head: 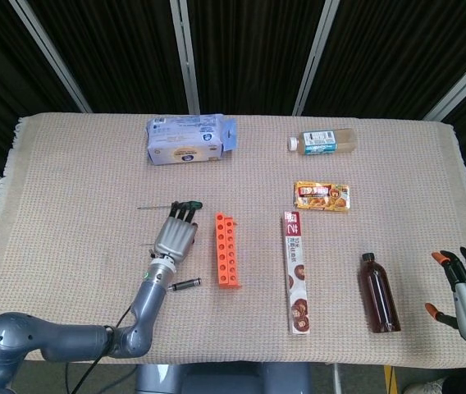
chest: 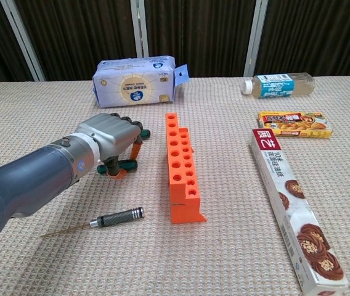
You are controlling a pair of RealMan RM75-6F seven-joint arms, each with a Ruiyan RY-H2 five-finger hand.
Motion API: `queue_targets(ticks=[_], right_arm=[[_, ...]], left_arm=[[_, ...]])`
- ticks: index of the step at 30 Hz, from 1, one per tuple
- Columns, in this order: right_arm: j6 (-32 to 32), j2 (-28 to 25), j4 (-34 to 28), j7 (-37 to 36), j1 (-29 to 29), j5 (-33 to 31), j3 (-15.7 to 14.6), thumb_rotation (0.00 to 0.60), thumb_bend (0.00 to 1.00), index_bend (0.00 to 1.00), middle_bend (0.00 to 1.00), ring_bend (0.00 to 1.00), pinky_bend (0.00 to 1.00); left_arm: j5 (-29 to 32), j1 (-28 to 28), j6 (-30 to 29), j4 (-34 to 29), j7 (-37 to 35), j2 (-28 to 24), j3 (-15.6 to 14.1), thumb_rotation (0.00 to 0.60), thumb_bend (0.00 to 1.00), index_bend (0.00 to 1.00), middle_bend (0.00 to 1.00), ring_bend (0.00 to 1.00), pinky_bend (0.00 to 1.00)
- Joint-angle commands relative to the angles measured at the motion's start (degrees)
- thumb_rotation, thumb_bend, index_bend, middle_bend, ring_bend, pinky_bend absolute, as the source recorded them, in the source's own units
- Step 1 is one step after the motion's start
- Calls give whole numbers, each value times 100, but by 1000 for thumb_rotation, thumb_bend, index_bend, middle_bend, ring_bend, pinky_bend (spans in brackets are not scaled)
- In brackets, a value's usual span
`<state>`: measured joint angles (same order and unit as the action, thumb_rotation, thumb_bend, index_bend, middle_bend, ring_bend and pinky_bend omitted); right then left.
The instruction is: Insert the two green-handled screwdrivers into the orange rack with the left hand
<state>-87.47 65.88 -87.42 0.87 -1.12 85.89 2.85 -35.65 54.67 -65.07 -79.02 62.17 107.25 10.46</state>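
Holes in the orange rack (chest: 181,165) at frame centre are sitting empty; the left hand (chest: 110,139) is curling over a green-handled screwdriver (chest: 121,165), grasp unclear; the right hand (head: 465,286) is hanging spread, released.

Rack (chest: 182,166) mid-worktop; left hand (chest: 109,140) over screwdrivers (chest: 121,165) just left; loose driver (chest: 116,217) nearer; long box (chest: 292,203) right.

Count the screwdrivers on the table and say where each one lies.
3. One green screwdriver lies at the left hand's fingertips; a second green one is under that hand; a black-handled screwdriver lies nearer, left of the rack.
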Motion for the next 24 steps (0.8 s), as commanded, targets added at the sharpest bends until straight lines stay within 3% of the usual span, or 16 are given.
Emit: queue_targets(ticks=[1, 7, 13, 17, 18, 24], right_arm=[[-3, -2, -3, 2, 4, 1, 0, 600, 0, 181, 150, 16, 125], [-13, -4, -2, -10, 15, 11, 0, 600, 0, 189, 150, 16, 125], [-12, -6, -8, -2, -4, 50, 8, 600, 0, 192, 150, 15, 125], [-4, 12, 6, -22, -18, 79, 7, 600, 0, 197, 150, 15, 125], [11, 18, 18, -30, -26, 73, 10, 600, 0, 197, 150, 15, 125], [61, 32, 39, -46, -66, 64, 32, 600, 0, 197, 150, 15, 125]], left_arm=[[-18, 5, 3, -1, -19, 4, 0, 600, 351, 431, 37, 0, 0], [-466, -107, -121, 50, -551, 31, 37, 600, 352, 578, 106, 37, 0], [-978, -456, -98, -710, -1771, -556, 300, 600, 352, 634, 144, 52, 2], [-1076, -785, 255, -1582, -3054, -1303, 748, 600, 352, 643, 164, 57, 16], [-1132, -896, 342, -1784, -3585, -1484, 972, 600, 352, 644, 167, 57, 21], [-1571, -1191, 973, -1975, -5649, -1876, 1521, 600, 352, 645, 171, 61, 58]])
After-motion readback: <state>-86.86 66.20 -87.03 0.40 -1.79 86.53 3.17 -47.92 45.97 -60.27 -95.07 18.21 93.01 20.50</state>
